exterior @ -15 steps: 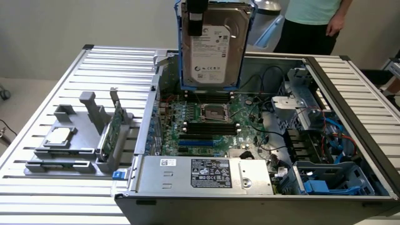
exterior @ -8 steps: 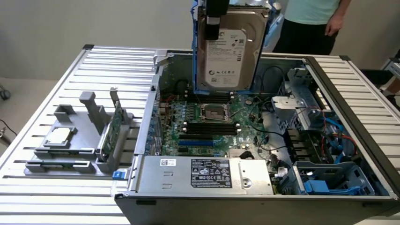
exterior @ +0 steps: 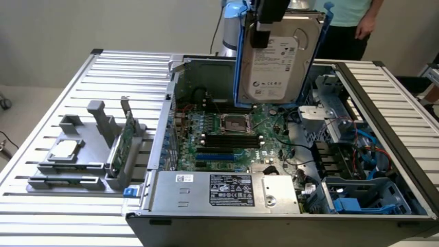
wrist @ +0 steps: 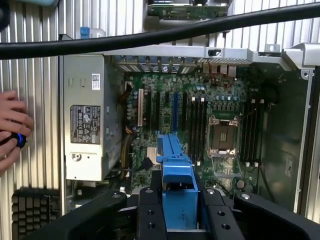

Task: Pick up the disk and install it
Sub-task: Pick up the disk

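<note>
1. The gripper (exterior: 260, 37) hangs above the open computer case (exterior: 274, 229), which lies on its side on a ribbed metal table (exterior: 103, 77).
2. Its black fingers (wrist: 150, 220) are clamped on the disk (exterior: 281, 62), gripping it at its upper edge.
3. The disk is up in the air, standing on end and slightly tilted. Its white label faces the exterior view and its blue frame shows along both long sides.
4. In the exterior view the disk's lower edge hangs over the far part of the case, above the main board (exterior: 226, 139). Whether it touches anything there cannot be told.
5. In the wrist view the blue frame of the disk (wrist: 175, 160) runs out from between the fingers, with the main board (wrist: 220, 120) beneath it.
6. A silver power supply (exterior: 226, 190) fills the near end of the case.
7. A cage with a blue plastic part (exterior: 357, 201) sits in the near corner on the exterior view's right.
8. On the table, on the exterior view's left, a grey stand (exterior: 75, 154) holds a small square chip (exterior: 65, 149) and an upright green card (exterior: 125, 141).
9. A person (exterior: 343, 13) in a light teal shirt stands behind the table.
10. In the wrist view a hand (wrist: 10, 125) rests on the table beside the power supply (wrist: 85, 130), curled around a small blue and black object.
11. A thick black cable (wrist: 150, 35) crosses the wrist view.
</note>
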Controlling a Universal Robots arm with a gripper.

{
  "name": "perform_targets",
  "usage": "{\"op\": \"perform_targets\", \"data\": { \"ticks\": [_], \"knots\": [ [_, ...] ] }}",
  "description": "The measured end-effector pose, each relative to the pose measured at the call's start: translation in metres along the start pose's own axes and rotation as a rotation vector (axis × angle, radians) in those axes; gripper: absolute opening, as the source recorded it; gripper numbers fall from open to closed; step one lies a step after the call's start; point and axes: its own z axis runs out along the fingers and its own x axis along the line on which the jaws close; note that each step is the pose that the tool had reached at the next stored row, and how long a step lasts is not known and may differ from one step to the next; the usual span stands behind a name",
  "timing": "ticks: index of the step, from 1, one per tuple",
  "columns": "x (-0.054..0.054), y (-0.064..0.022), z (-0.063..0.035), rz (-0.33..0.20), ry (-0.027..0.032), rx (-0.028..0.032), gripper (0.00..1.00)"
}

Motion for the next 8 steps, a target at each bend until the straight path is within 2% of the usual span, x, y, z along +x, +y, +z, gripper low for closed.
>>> {"op": "perform_targets", "data": {
  "ticks": [8],
  "knots": [
    [0.011,-0.0361,0.0006,0.0,0.0,0.0,0.32]
  ]
}}
